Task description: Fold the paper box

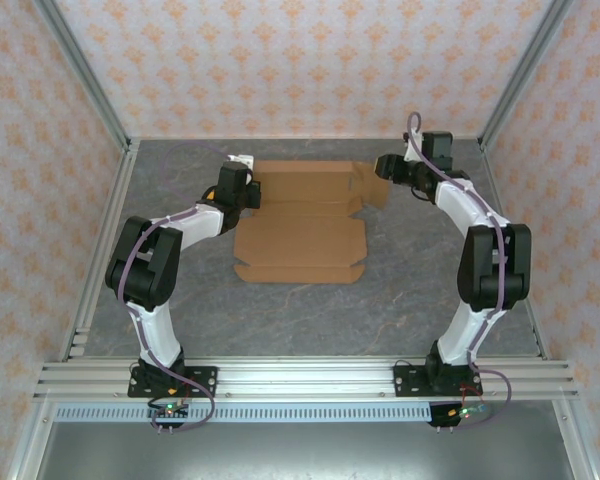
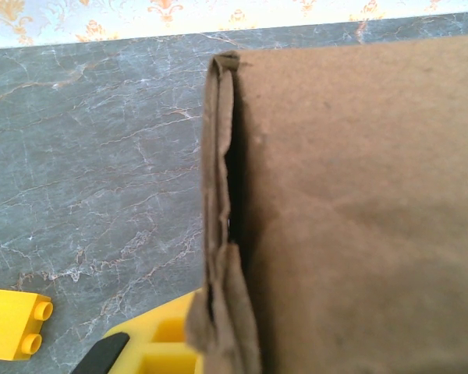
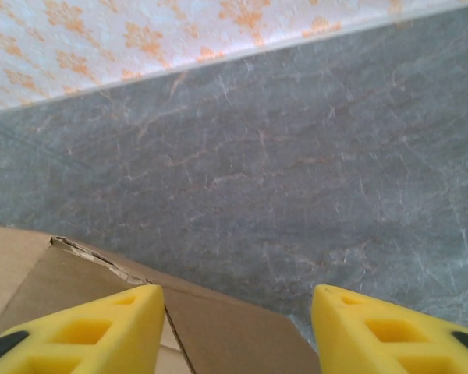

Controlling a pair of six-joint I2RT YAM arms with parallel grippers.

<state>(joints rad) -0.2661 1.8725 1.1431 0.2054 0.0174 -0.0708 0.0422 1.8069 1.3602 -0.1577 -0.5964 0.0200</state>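
The top camera sits high above and behind the arm bases (image 1: 170, 378) and looks down on the whole bench (image 1: 380, 320), the paper box (image 1: 300, 225) near its middle. The left wrist camera is very close to the left edge of the box. The right wrist camera looks from just above its right corner toward the wall (image 3: 140, 39). All three views share this box.

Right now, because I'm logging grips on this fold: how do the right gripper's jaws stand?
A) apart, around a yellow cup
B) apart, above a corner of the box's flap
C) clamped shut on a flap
B: in the right wrist view the right gripper has its jaws apart, with a flap corner of the paper box and the grey table showing between them.
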